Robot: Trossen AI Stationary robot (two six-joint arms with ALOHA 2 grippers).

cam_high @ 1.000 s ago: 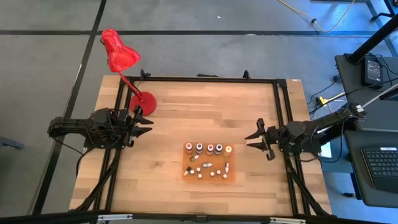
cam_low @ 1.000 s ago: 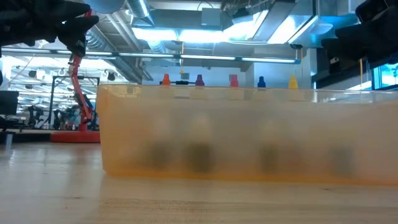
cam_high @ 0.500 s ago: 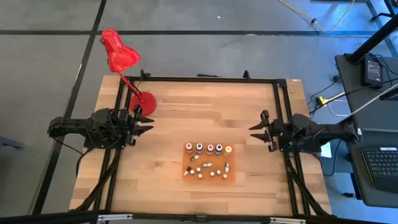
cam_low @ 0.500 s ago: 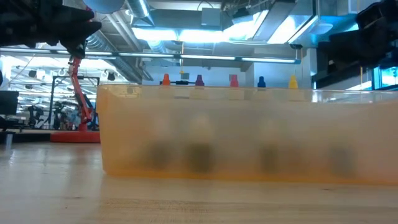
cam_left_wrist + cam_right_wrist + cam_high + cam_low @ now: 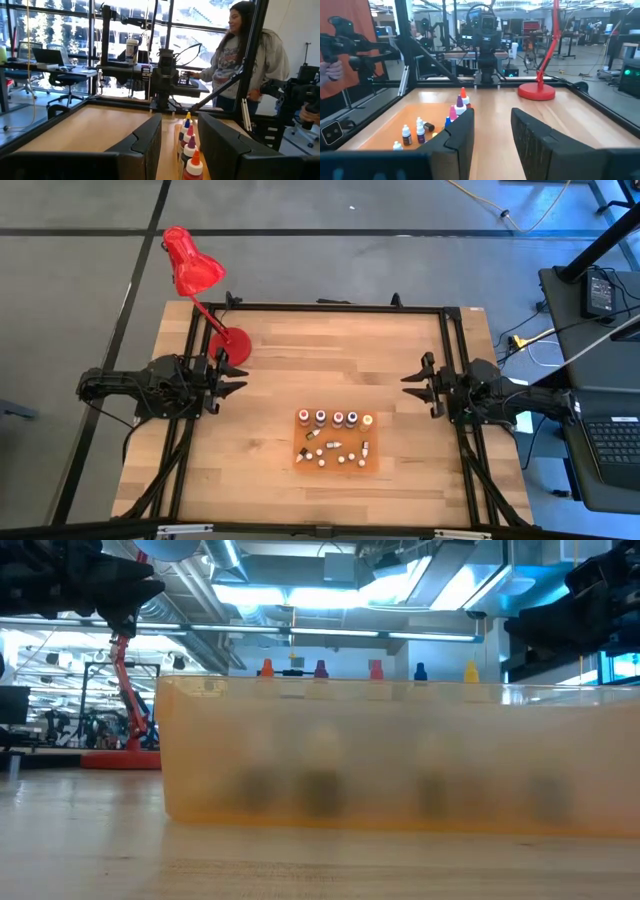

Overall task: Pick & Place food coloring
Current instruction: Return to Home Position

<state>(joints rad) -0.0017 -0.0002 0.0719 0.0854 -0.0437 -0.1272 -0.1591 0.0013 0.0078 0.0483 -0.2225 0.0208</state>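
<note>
The food coloring bottles stand and lie on an orange tray at the table's middle, toward the near edge. A row of taller bottles with coloured tips stands on its far side, and small white-capped droppers are scattered on its near side. Only the coloured tips show above the tray wall in the low view. My left gripper hovers open to the tray's left; the bottle row shows past its fingers. My right gripper hovers open to the tray's right, facing the bottles.
A red desk lamp stands with its base at the table's far left corner, close behind my left gripper. A black frame rims the table. A person stands beyond the right side, and a hand shows off the table.
My right gripper has drifted toward the table's far edge and a little toward its right edge, its arm swinging round behind it; it has stayed open. The bottles and the tray have not moved.
</note>
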